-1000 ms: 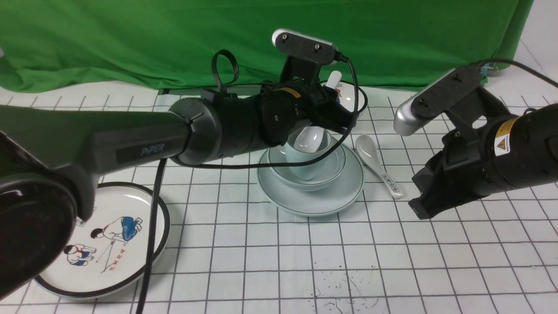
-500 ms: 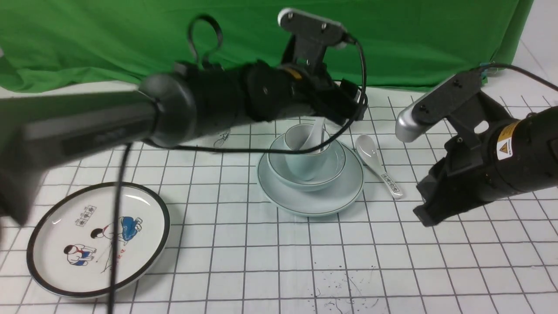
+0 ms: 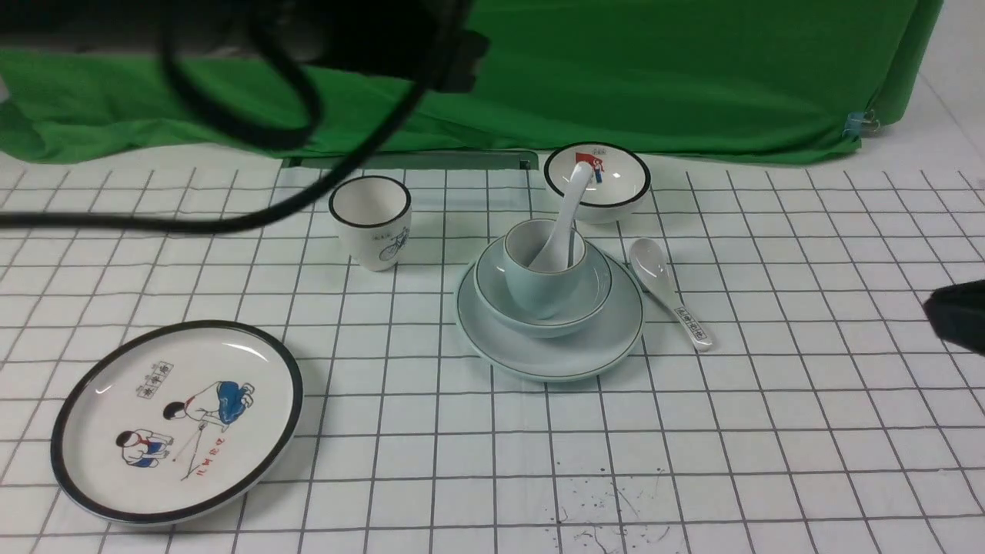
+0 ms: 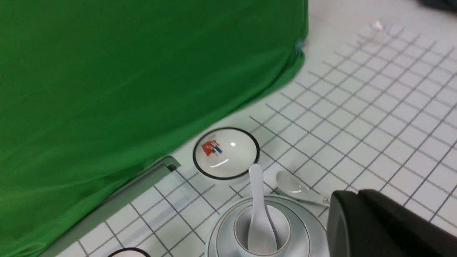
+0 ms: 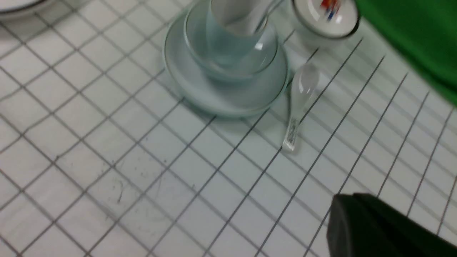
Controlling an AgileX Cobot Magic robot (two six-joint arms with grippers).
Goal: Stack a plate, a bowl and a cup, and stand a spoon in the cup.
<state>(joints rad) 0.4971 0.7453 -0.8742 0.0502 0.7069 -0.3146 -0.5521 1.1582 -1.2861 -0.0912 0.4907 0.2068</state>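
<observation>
Assembly complete; tip-over hazard
Left gripper (image 4: 371, 225) closed, empty; all-white ceramic soup spoon (image 3: 565, 211) leans in pale blue handleless cup (image 3: 539, 296), in grey-white bowl (image 3: 596, 296) on bluish-white round plate (image 3: 608, 338): a knock would spill it; right gripper (image 5: 371, 228) closed, empty

Two plates (image 3: 550, 362), two bowls (image 3: 597, 283), two cups (image 3: 539, 296), two spoons (image 3: 564, 219).

Front camera looks forward across the table (image 3: 769, 423); both wrist cameras look down, all sharing the plate (image 3: 554, 356).

Left gripper (image 4: 357, 221) closed and high up; right gripper (image 5: 353, 221) closed, lower
</observation>
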